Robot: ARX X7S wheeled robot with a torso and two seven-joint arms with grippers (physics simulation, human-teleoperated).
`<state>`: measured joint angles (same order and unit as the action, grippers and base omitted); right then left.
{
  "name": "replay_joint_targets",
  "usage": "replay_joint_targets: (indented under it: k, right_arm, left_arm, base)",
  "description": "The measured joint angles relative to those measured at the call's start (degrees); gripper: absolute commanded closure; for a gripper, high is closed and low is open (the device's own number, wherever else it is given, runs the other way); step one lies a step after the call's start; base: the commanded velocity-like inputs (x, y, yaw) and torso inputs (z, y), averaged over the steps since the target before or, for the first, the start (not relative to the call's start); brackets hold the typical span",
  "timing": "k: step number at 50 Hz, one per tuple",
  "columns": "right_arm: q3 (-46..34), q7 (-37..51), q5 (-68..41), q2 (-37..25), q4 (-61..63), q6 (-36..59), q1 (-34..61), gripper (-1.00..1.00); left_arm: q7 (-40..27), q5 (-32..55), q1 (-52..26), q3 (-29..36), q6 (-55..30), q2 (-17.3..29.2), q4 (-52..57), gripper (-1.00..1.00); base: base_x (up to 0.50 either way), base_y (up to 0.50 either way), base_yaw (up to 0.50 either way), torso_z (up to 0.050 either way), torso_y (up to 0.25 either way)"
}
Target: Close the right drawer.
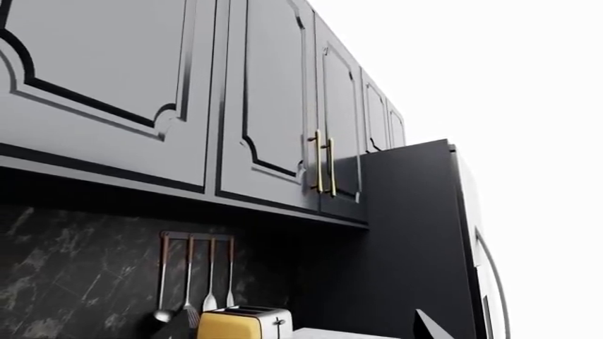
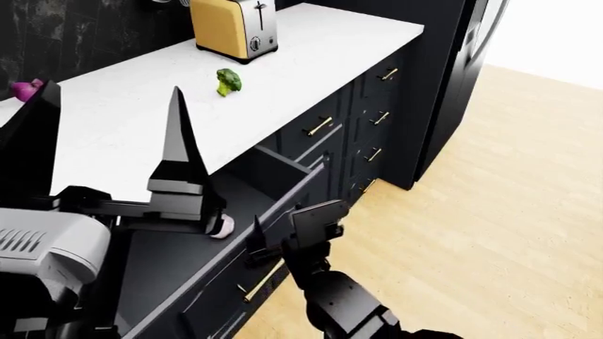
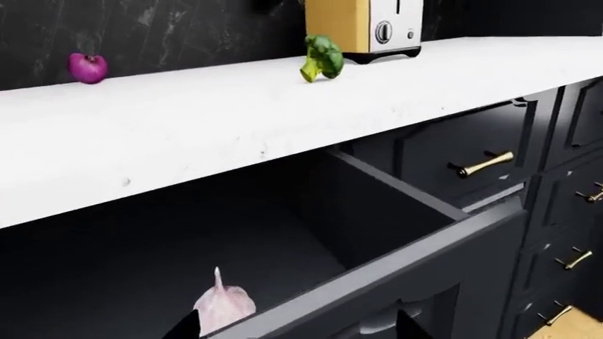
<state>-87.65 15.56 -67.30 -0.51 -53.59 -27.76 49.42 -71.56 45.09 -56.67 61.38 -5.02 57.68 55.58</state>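
The right drawer (image 2: 179,261) stands pulled far out from under the white countertop (image 2: 141,106), its dark grey inside (image 3: 282,212) showing. A garlic bulb (image 3: 224,304) lies inside it near the front. The brass bar handle (image 2: 256,281) shows on its black front. My right gripper (image 2: 267,244) is open at the drawer's front panel; in the right wrist view its two fingertips (image 3: 183,328) straddle the front's top rim (image 3: 377,272). My left gripper (image 2: 109,141) is open, fingers pointing up above the counter edge, holding nothing.
A yellow toaster (image 2: 234,28), broccoli (image 2: 227,81) and a purple onion (image 2: 25,88) sit on the counter. Narrow stacked drawers (image 2: 377,120) and a black fridge (image 2: 462,70) stand to the right. Wood floor (image 2: 490,212) lies beyond. Upper cabinets (image 1: 273,106) hang overhead.
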Motion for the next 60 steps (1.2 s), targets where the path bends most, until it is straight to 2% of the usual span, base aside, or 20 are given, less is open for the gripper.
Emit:
replay_joint_targets:
  k: [13, 21, 33, 44, 60]
  right_arm:
    - [-0.6, -2.1, -1.8, 0.4, -0.1, 1.4, 2.3, -1.0]
    - [-1.1, 2.1, 0.8, -0.1, 1.1, 0.8, 3.8, -1.0]
    - [-5.3, 25.0, 10.3, -15.0, 26.5, 4.0, 7.8, -1.0]
    - [-9.0, 44.2, 18.5, -29.2, 51.1, 11.2, 11.3, -1.0]
    - [-12.0, 63.7, 27.3, -43.7, 78.6, 23.8, 15.5, -1.0]
  left_arm:
    - [0.1, 0.3, -0.5, 0.0, -0.5, -0.5, 0.0, -1.0]
    - [0.0, 0.3, -0.6, 0.0, -0.5, -0.5, 0.2, -1.0]
    - [-0.4, 0.6, -1.1, 0.0, -1.0, -0.9, 0.6, -1.0]
    - [-0.8, 1.2, -2.0, 0.0, -1.9, -1.5, 1.0, -1.0]
    - [-1.2, 0.8, -2.2, 0.4, -1.9, -2.2, 1.0, -1.0]
  base:
    - [0.0, 0.0, 0.0, 0.0, 0.0]
    - [0.0, 0.0, 0.0, 0.0, 0.0]
    - [0.0, 0.0, 0.0, 0.0, 0.0]
    - [0.0, 0.0, 0.0, 0.0, 0.0]
    - [0.0, 0.0, 0.0, 0.0, 0.0]
